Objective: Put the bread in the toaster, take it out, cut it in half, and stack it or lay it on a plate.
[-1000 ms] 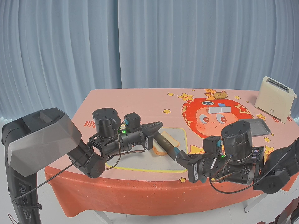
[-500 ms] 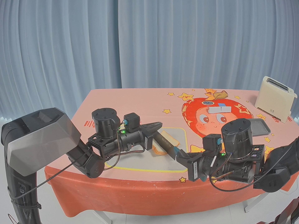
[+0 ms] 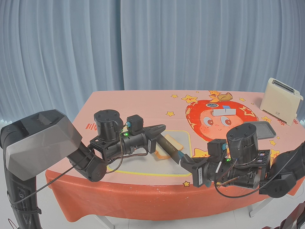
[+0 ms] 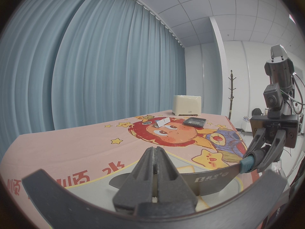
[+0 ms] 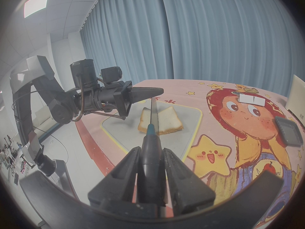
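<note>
Stage: cutting, by my judgement. The bread (image 3: 175,142) is out of the toaster (image 3: 280,100) and lies flat on the cutting mat (image 3: 143,166), just below the middle of the head view.
Toaster: upper right of the head view, well apart from the bread. Nothing stands up from its slot.
Cut: the knife (image 3: 170,147) lies across the slice, with bread showing on both sides of the blade. Whether the slice is fully parted cannot be told.
Outstanding: finish the cut if needed, then stack or lay the halves on the grey plate (image 3: 265,129), which stands right of centre near the toaster.
Knife axis: diagonal in the head view, handle at lower right and tip at upper left, blade on edge.
Right gripper (image 3: 187,161): jaws clamped on the knife handle, lower right of the bread.
Left gripper (image 3: 160,128): jaws pressed together with nothing seen between them, tips just beside the knife's tip at the bread's upper left edge.
</note>
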Robot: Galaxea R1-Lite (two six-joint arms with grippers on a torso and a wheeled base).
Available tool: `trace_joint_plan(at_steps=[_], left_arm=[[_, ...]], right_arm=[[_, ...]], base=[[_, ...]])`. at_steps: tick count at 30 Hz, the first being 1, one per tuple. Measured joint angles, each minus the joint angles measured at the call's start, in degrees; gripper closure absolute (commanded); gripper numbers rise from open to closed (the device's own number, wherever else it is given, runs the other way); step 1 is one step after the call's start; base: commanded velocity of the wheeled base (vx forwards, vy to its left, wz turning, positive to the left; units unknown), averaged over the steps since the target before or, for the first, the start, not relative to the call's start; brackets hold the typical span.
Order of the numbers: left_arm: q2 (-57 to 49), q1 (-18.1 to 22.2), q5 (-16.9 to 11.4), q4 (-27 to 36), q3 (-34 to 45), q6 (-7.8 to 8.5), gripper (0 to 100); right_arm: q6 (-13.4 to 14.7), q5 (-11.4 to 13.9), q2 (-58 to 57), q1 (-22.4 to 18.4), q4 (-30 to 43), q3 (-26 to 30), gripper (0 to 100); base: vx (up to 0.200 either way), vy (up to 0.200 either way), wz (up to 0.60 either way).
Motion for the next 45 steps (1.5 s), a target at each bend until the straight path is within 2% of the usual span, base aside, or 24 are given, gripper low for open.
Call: trace_joint_plan(at_steps=[12, 29, 45], left_arm=[[-4.6, 0.7, -0.2, 1.2, -0.2, -0.07, 100], [1.5, 0.7, 0.0, -1.2, -0.4, 0.15, 100], [2.2, 0.7, 0.0, -1.1, 0.1, 0.2, 100]], right_arm=[[0.3, -0.1, -0.4, 0.0, -0.4, -1.0, 100], [0.4, -0.1, -0.4, -0.1, -0.4, -1.3, 100], [0.2, -0.1, -0.2, 0.0, -0.1, -0.8, 100]], base=[[0.0, 0.0, 0.0], [0.0, 0.0, 0.0], [0.0, 0.0, 0.0]])
